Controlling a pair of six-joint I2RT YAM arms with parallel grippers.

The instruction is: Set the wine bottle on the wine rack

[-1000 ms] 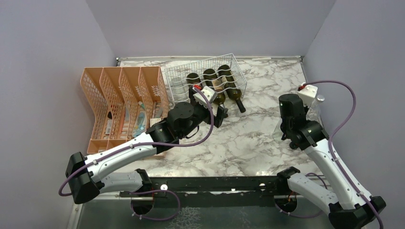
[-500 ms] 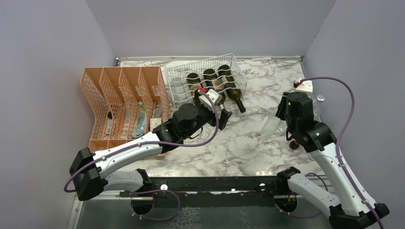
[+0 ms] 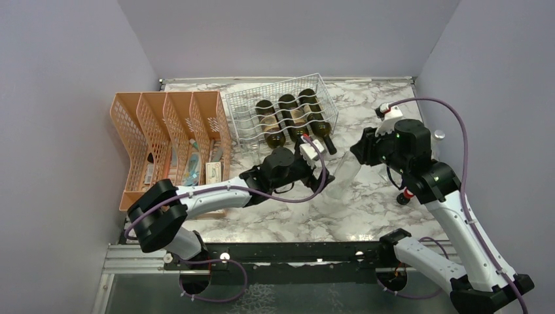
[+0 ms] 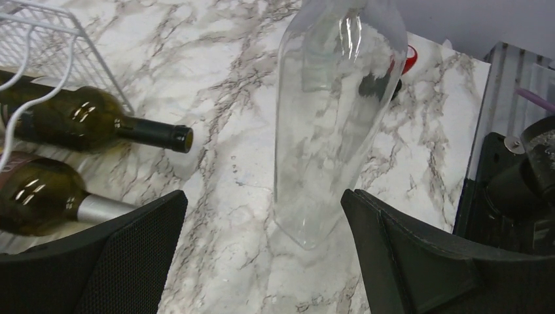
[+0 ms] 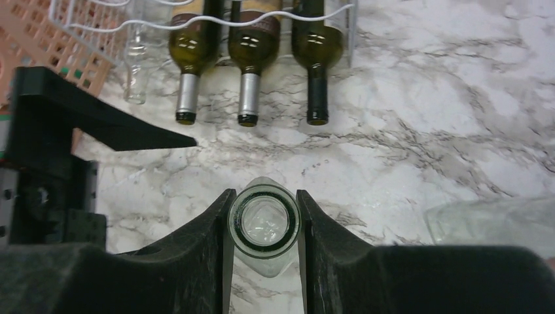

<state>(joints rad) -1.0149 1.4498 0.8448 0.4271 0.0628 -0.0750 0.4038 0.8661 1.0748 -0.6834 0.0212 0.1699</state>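
- Right fingers [image 5: 209, 252] clamped on the neck of the clear bottle [image 5: 263, 229], mouth facing the wrist
- Bottle hangs tilted over the middle of the counter [image 3: 307, 209], base down toward the left fingers [image 4: 409, 261], which are spread wide with the base just ahead between them
- Rack [image 3: 243, 98] at the far edge, left of the bottle; left arm is nearer it

Left end effector [image 4: 263, 196] before wine rack [image 3: 288, 86]

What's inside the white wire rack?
Three dark green glass bottles and one clear glass bottle lie in cradles of the white wire rack, necks outward; anything beneath them is hidden.
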